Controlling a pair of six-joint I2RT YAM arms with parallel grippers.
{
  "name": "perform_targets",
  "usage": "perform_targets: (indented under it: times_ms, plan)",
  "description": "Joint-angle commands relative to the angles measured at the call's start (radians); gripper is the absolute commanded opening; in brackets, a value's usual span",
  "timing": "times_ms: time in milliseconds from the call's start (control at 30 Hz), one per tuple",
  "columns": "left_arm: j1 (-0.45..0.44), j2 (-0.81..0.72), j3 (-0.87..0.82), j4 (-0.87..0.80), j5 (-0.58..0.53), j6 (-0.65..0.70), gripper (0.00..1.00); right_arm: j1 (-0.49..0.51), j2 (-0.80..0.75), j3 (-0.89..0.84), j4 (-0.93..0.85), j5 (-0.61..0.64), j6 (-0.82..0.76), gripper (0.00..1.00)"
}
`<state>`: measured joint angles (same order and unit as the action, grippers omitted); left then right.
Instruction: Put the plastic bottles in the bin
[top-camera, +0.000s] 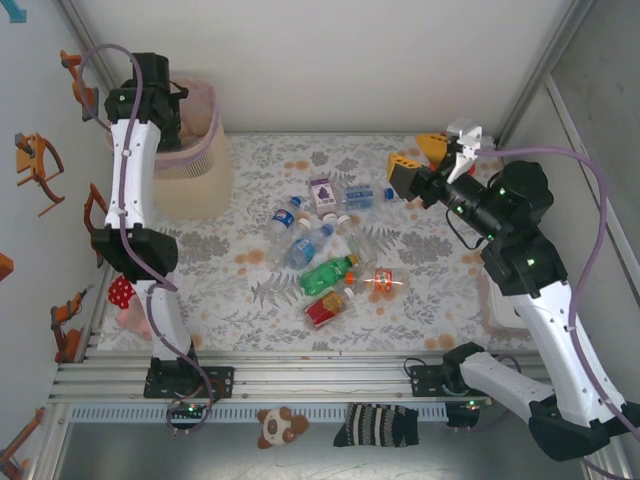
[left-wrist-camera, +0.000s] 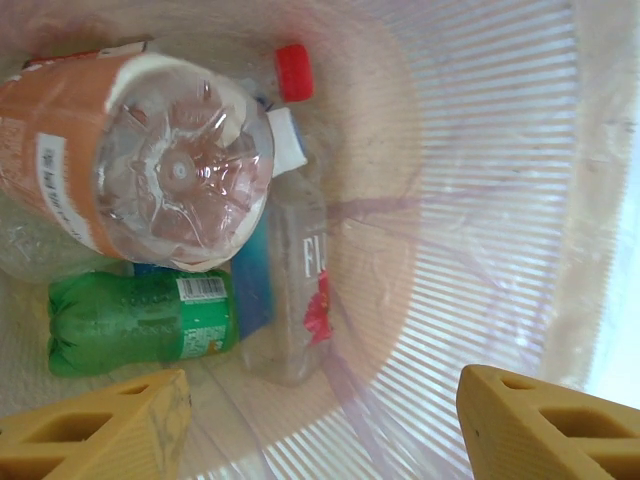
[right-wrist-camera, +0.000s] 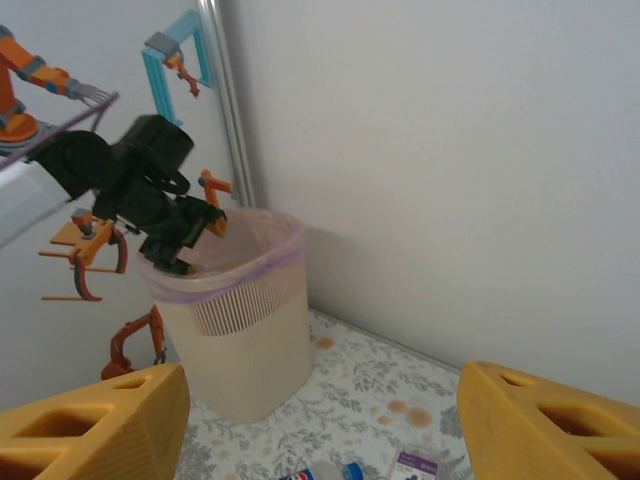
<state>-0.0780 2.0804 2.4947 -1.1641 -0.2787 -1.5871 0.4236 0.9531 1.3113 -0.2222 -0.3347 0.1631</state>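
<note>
The beige bin with its pinkish bag stands at the back left. My left gripper hangs open over its mouth with nothing between the fingers. Inside lie an orange-labelled bottle with its base towards the camera, a green bottle and a clear bottle. Several bottles lie mid-table: blue-labelled clear ones, a green one, an orange one and a red one. My right gripper is raised at the back right, open and empty, facing the bin.
A red plush toy and a pink one sit at the left edge beside the left arm's base. A brown plush and a striped sock lie in front of the rail. Walls close in the back and both sides.
</note>
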Motion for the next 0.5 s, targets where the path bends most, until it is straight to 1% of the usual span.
perform_targets:
  times_ms: [0, 133, 233, 400, 467]
  plan:
    - [-0.006, -0.064, 0.019, 0.044, 0.025, 0.085, 0.69, 0.007, 0.013, 0.029, -0.042, 0.054, 0.000, 0.70]
    - [-0.011, -0.112, -0.017, 0.103, 0.041, 0.178, 0.69, 0.006, 0.027, 0.029, -0.062, 0.073, 0.011, 0.70]
    - [-0.012, -0.166, -0.075, 0.182, 0.068, 0.274, 0.69, 0.007, 0.044, 0.039, -0.095, 0.099, 0.020, 0.70]
    - [-0.018, -0.285, -0.233, 0.387, 0.143, 0.511, 0.69, 0.007, 0.085, 0.067, -0.175, 0.154, 0.029, 0.70]
    - [-0.025, -0.360, -0.346, 0.506, 0.171, 0.620, 0.69, 0.007, 0.099, 0.072, -0.201, 0.175, 0.037, 0.70]
